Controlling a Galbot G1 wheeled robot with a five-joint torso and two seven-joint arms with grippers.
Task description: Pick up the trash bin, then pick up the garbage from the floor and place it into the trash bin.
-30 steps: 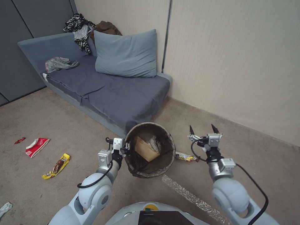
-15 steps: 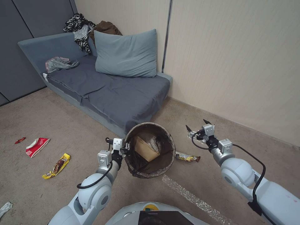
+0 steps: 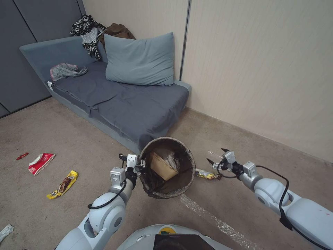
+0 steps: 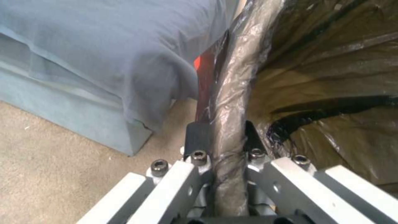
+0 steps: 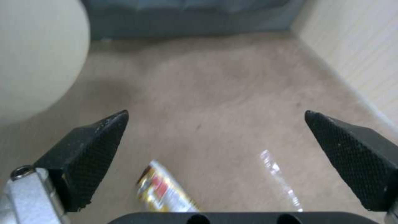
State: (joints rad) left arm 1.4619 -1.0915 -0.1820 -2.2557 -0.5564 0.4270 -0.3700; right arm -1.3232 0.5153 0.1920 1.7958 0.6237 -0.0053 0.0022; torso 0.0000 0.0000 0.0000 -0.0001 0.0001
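Gripping the trash bin (image 3: 167, 167) rim, the left gripper (image 3: 138, 166) holds it aloft while the right gripper (image 3: 215, 157) (jaws wide, empty) nears the floor wrapper (image 3: 207, 174), risking scooting that flat thing.

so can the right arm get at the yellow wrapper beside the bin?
Probably yes. The right gripper is open well above and to one side of the yellow wrapper, with bare carpet around it; the trash bin stands close beside.

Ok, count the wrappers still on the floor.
5: a yellow wrapper, a red-and-white one, a small red one, a white one at the left edge, one beside the bin. Others may be hidden.
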